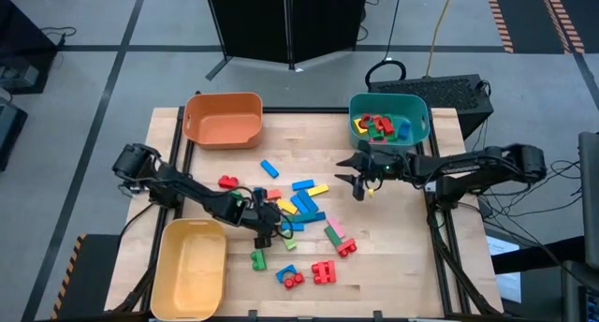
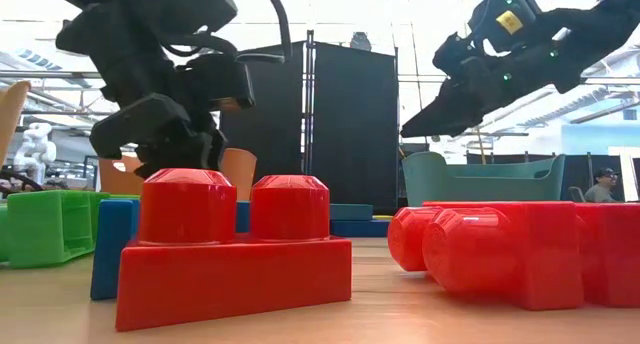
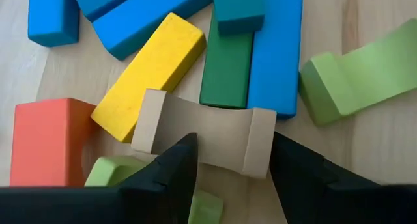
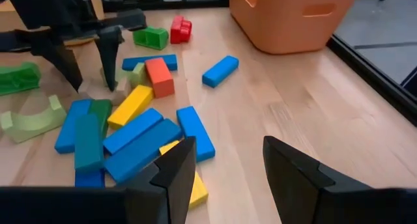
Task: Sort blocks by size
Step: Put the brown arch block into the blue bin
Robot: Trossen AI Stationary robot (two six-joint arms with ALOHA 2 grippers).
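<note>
Many blocks (image 1: 299,205), blue, yellow, green, red and pink, lie loose in the middle of the table. My left gripper (image 1: 267,233) hangs open, pointing steeply down, at the pile's near left edge. It is over a tan block with a narrow waist (image 3: 202,136), which lies flat beside a yellow bar (image 3: 150,74) and an orange block (image 3: 42,139). My right gripper (image 1: 357,179) is open with nothing between its fingers. It hangs above the table, just in front of the teal bin (image 1: 388,135), and looks toward the pile (image 4: 130,133). My left gripper (image 3: 232,139) has one finger (image 3: 176,168) over the tan block's near edge and the other (image 3: 293,172) beside its end. I cannot tell whether either finger touches it. The block lies flat on the table.
The orange bin (image 1: 223,119) stands far left and the yellow bin (image 1: 190,266) near left. The teal bin holds several red, green and blue blocks. Red studded bricks (image 1: 323,271) and a green one (image 1: 257,258) lie near the front edge. Bare wood shows right of the pile.
</note>
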